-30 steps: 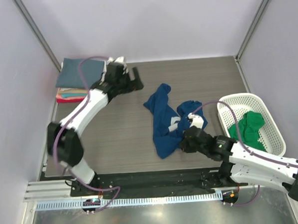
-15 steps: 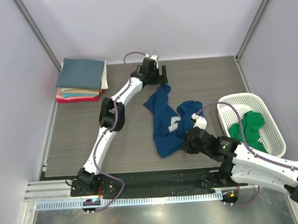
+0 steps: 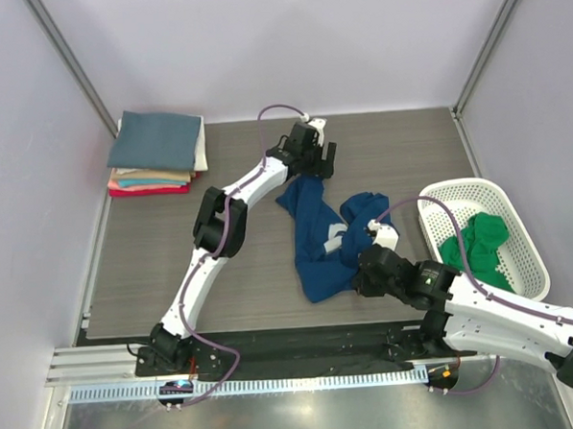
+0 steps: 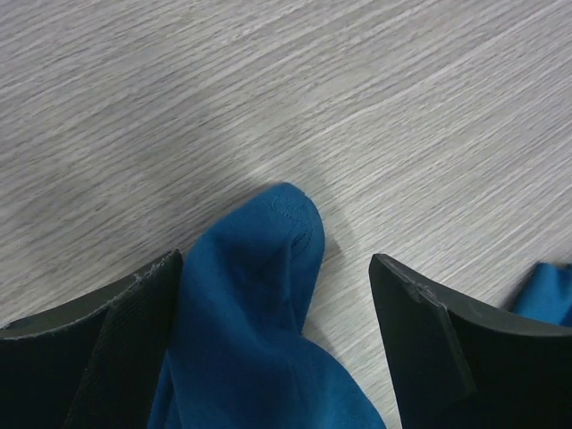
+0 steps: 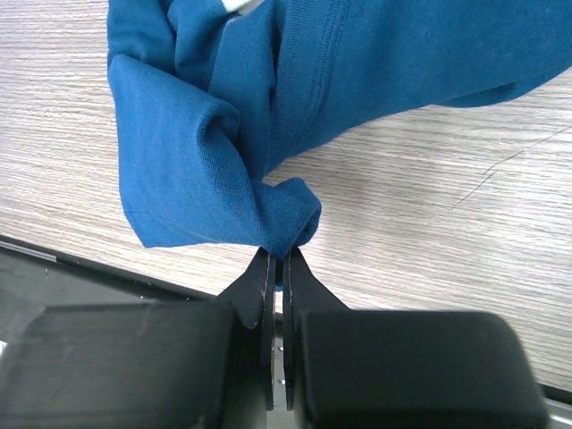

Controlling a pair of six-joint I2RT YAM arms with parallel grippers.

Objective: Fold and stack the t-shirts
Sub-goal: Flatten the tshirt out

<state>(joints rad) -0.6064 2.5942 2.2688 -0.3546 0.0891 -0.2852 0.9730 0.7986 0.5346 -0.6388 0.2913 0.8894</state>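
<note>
A: Left hand, item one: you are holding it spread wide over the far tip of the navy blue t-shirt. Its two fingers are straddling the cloth without gripping it, and the cloth is sitting closer to one finger than to the other.

B: Right hand, item two: you are pinching it tight on a bunched fold at the near end of that same shirt, with the fingertips pressing together on the cloth.

A: Item three, the shirt itself: it is lying crumpled mid-counter, running between your two hands. A patch of white print is showing toward its right side.

B: Item four: the bright green t-shirt is sitting bunched inside the white mesh basket at the counter's right edge, beside your right arm.

A: Item five: the folded stack is resting in the far left corner, well apart from both hands. Slate-blue is lying on top, tan, teal and red are showing beneath, and a white edge is peeking out at the right.
</note>
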